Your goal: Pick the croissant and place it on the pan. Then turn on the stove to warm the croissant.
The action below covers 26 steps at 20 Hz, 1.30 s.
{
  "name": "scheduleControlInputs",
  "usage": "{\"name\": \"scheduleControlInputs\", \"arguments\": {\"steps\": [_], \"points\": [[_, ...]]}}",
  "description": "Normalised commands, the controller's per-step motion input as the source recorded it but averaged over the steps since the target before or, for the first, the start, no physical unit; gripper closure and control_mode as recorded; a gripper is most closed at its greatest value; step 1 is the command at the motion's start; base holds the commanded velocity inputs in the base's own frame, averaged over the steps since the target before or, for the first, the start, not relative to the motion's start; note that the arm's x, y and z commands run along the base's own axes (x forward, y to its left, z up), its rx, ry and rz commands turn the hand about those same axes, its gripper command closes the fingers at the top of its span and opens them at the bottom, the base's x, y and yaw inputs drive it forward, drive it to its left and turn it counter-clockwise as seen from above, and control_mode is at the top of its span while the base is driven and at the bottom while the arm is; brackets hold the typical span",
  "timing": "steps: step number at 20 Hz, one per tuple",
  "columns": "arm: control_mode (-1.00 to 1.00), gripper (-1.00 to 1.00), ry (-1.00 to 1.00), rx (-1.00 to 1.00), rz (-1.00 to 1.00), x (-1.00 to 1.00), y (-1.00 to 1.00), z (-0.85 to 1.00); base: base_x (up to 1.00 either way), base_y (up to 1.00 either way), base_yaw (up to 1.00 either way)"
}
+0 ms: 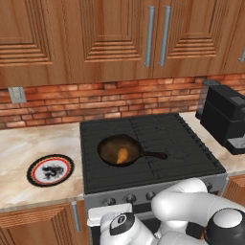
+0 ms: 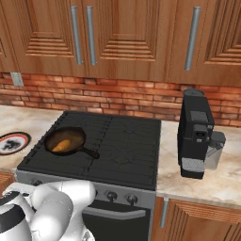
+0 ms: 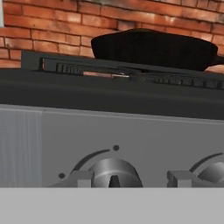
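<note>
The golden croissant (image 1: 122, 154) (image 2: 63, 146) lies inside the dark pan (image 1: 107, 143) (image 2: 70, 135), which sits on the front left burner of the black stove (image 1: 182, 143) (image 2: 127, 146). The pan's handle points right. In the hand view the pan (image 3: 153, 48) shows edge-on above the stove's silver front panel (image 3: 131, 131). My gripper (image 3: 130, 178) is low in front of that panel. Its fingertips (image 3: 81, 178) stand apart on either side of a round knob (image 3: 114, 173), with a gap still on the right side. A second knob (image 3: 214, 173) lies to the right.
A round plate (image 1: 50, 170) (image 2: 12, 142) with a black-red rim rests on the counter left of the stove. A black coffee machine (image 1: 225, 119) (image 2: 195, 132) stands on the right counter. Brick wall and wooden cabinets are behind. My white arm bends low before the stove front.
</note>
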Motion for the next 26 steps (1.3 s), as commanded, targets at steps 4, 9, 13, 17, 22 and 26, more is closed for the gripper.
{"name": "scheduleControlInputs", "arguments": {"steps": [4,9,13,17,22,26], "points": [[-1.00,-1.00,0.00,0.00,0.02,0.00,0.00,-0.29,0.00,0.00,0.00],[-1.00,-1.00,0.00,0.00,0.03,0.00,0.00,-0.28,0.00,0.00,0.00],[-1.00,-1.00,0.00,0.00,0.03,0.00,-0.08,-0.29,0.00,0.00,0.00],[-1.00,-1.00,0.00,0.00,0.03,0.00,-0.17,-0.30,0.00,0.00,0.00],[-1.00,1.00,0.00,0.00,0.03,0.00,-0.18,-0.29,0.00,0.00,0.00],[-1.00,1.00,0.00,0.00,0.03,0.00,-0.04,-0.26,0.00,0.00,0.00]]}}
